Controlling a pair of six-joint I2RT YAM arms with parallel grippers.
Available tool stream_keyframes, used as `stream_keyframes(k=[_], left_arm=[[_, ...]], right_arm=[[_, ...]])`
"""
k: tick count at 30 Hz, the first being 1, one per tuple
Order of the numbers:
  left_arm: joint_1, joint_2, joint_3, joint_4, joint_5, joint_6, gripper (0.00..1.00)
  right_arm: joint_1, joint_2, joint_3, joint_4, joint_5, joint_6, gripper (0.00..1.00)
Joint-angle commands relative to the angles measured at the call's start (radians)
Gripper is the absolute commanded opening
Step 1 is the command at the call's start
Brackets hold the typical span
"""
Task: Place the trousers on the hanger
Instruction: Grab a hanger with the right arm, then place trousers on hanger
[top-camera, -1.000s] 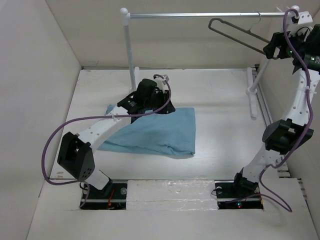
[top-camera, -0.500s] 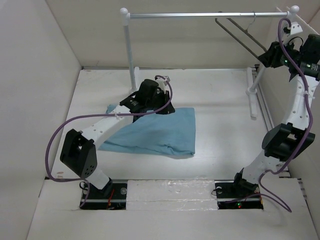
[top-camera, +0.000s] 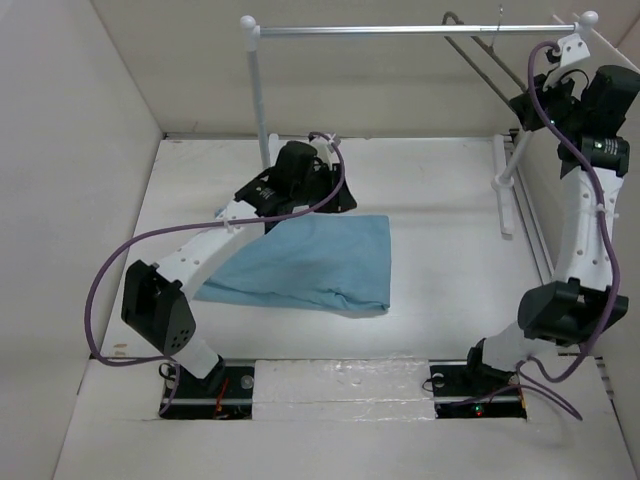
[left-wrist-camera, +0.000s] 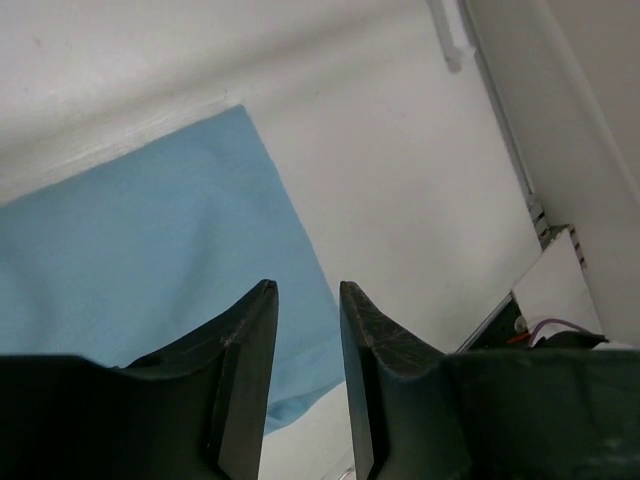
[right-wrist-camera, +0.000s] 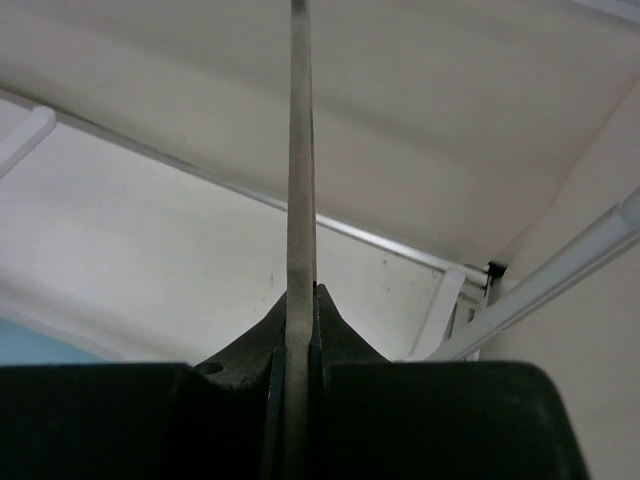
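The light blue trousers (top-camera: 305, 262) lie folded flat on the table, also seen in the left wrist view as trousers (left-wrist-camera: 150, 250). My left gripper (top-camera: 342, 200) hovers over their back edge. Its jaws (left-wrist-camera: 305, 290) stand a little apart, open, with nothing between them. High at the back right, the thin dark grey hanger (top-camera: 490, 62) slants down from the rail. My right gripper (top-camera: 524, 103) is shut on the hanger's lower end. In the right wrist view the hanger bar (right-wrist-camera: 300, 150) runs straight up out of the closed right gripper (right-wrist-camera: 303, 295).
A white rail (top-camera: 400, 30) spans the back between ball-topped posts, the left post (top-camera: 260, 100) standing just behind my left arm. The right post's foot (top-camera: 505, 185) lies along the right wall. White walls close in the table on both sides.
The right gripper closed on the hanger and swung its lower end a little to the left. The left gripper lifted slightly off the trousers and its jaws parted a little.
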Motion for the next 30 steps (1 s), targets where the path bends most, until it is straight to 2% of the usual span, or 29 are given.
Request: stream_keyframes(k=[1,6,11,16,20,26,30], left_arm=[[0.002,-0.021,0.114,-0.021,-0.007,-0.006,0.28],[0.002,-0.020,0.229,-0.044,0.037,-0.028,0.32],[0.002,0.005,0.337,-0.037,0.091,-0.066,0.33],[-0.021,0.078,0.433,0.015,0.135,-0.111,0.35],[-0.058,0.182,0.562,0.017,0.141,-0.131,0.35],[-0.156,0.304,0.618,0.135,0.103,-0.226,0.42],[-0.198,0.369,0.598,0.198,0.057,-0.290,0.45]], right_arm=[[0.049,-0.121,-0.006,0.153,0.148,0.003,0.00],[0.061,-0.244,-0.178,0.213,0.225,0.001,0.00],[0.081,-0.318,-0.324,0.198,0.264,-0.005,0.00],[0.115,-0.413,-0.537,0.300,0.301,-0.014,0.00],[0.124,-0.372,-0.521,0.278,0.303,-0.035,0.00],[0.255,-0.469,-0.713,0.253,0.433,-0.008,0.00],[0.362,-0.575,-0.991,0.290,0.525,0.064,0.00]])
